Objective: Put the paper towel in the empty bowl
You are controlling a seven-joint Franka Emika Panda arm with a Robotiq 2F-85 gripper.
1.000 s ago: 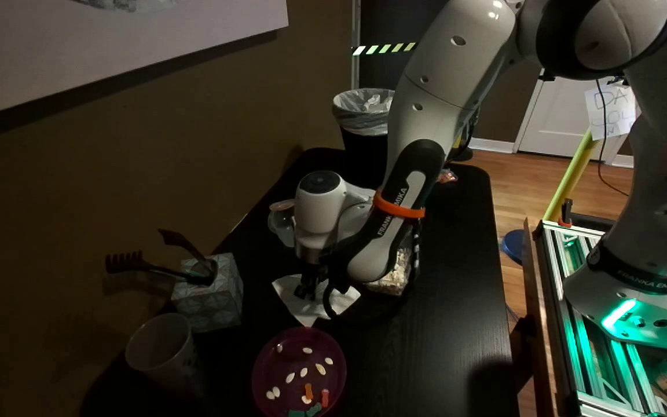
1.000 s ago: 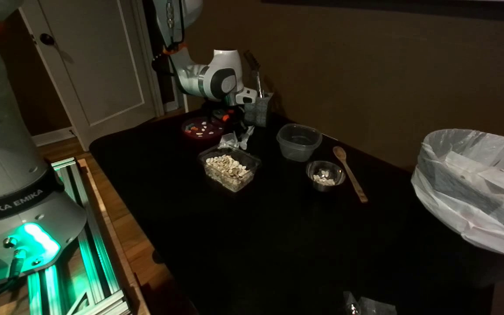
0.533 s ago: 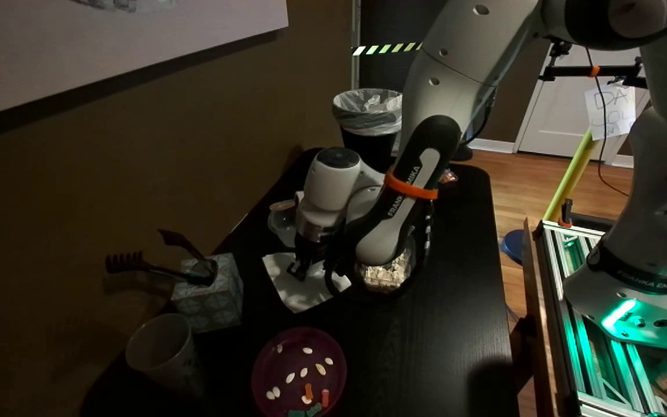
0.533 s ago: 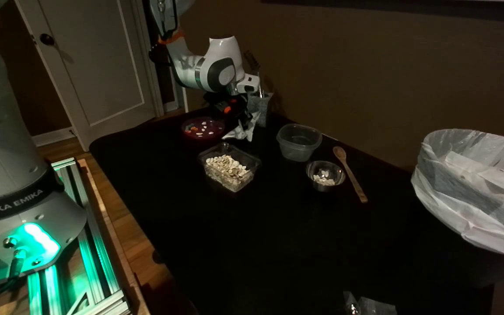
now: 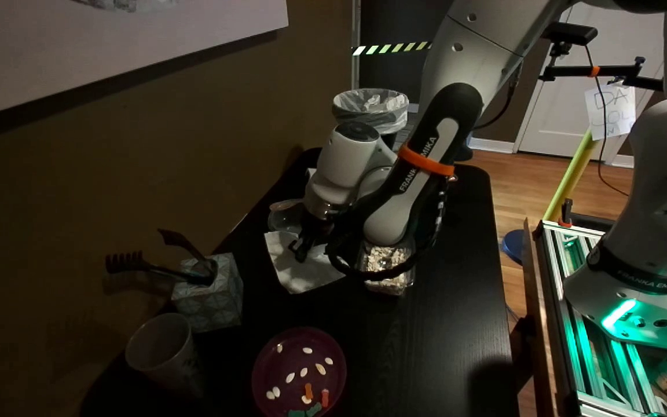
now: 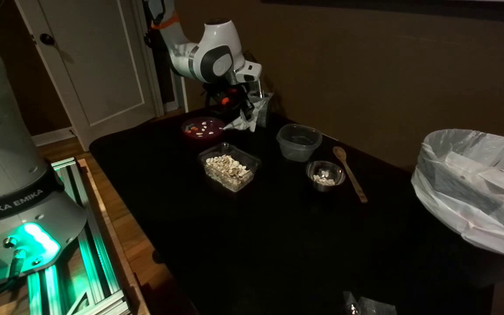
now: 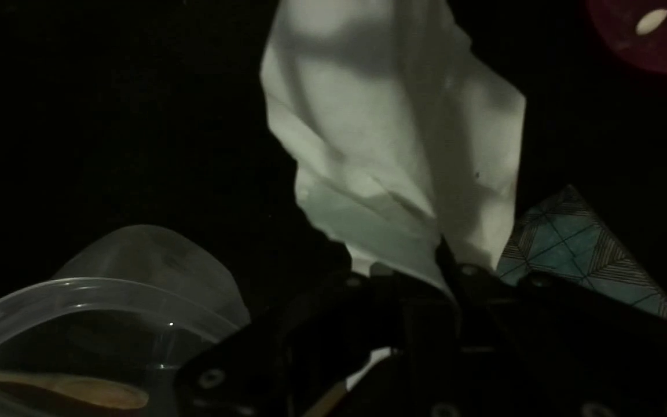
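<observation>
The white paper towel [image 5: 301, 275] hangs from my gripper [image 5: 301, 252], spread and creased; in an exterior view it shows raised above the table [image 6: 245, 123]. In the wrist view my gripper [image 7: 435, 275] is shut on one end of the towel [image 7: 362, 110], pinched between the fingers. The empty bowl is a clear plastic tub [image 6: 299, 142] on the dark table, apart from the gripper. It also shows at the lower left of the wrist view [image 7: 99, 286], with a brown spoon seen through it. In an exterior view the arm partly covers the tub [image 5: 282, 221].
A purple bowl [image 5: 299, 365] with white seeds and coloured pieces stands near the towel. A clear box of white pieces [image 6: 230, 173], a small bowl [image 6: 325, 179], a wooden spoon [image 6: 351, 175], a patterned tissue box [image 5: 209, 298], a cup [image 5: 162, 350] and a lined bin [image 6: 466, 197] stand around.
My gripper has risen almost straight up, keeping hold of the towel. The towel has lifted with it. The bowls have not moved.
</observation>
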